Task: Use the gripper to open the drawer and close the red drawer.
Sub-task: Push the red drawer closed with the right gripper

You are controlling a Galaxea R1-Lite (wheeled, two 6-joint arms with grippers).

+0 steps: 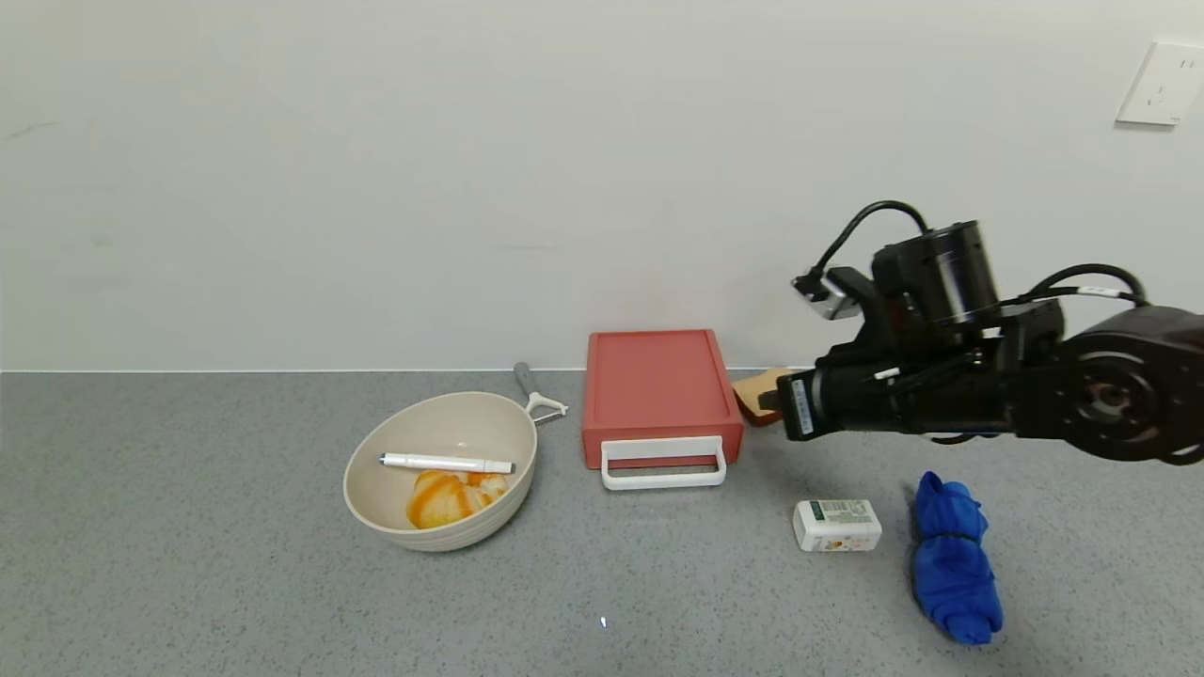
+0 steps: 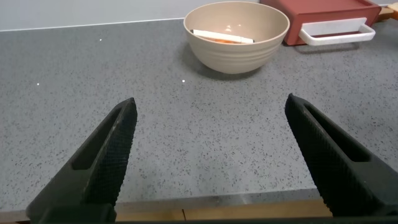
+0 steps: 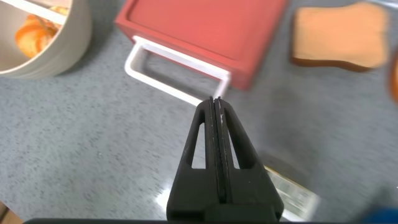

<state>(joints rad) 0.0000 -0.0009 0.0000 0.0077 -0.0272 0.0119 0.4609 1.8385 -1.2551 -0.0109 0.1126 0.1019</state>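
While the red drawer (image 1: 661,393) sits shut on the grey counter (image 1: 188,564) near the wall, between a beige bowl (image 1: 440,470) and a toast slice (image 3: 339,36), only the right wrist view shows the right gripper (image 3: 216,106) pressed closed, its tip just beside the white loop handle (image 3: 176,71); the left wrist view shows the left gripper (image 2: 208,140) spread wide, well apart

A plain white wall (image 1: 376,169) rises behind a grey speckled countertop (image 1: 188,564); a white wall socket (image 1: 1162,85) sits high above the arm.
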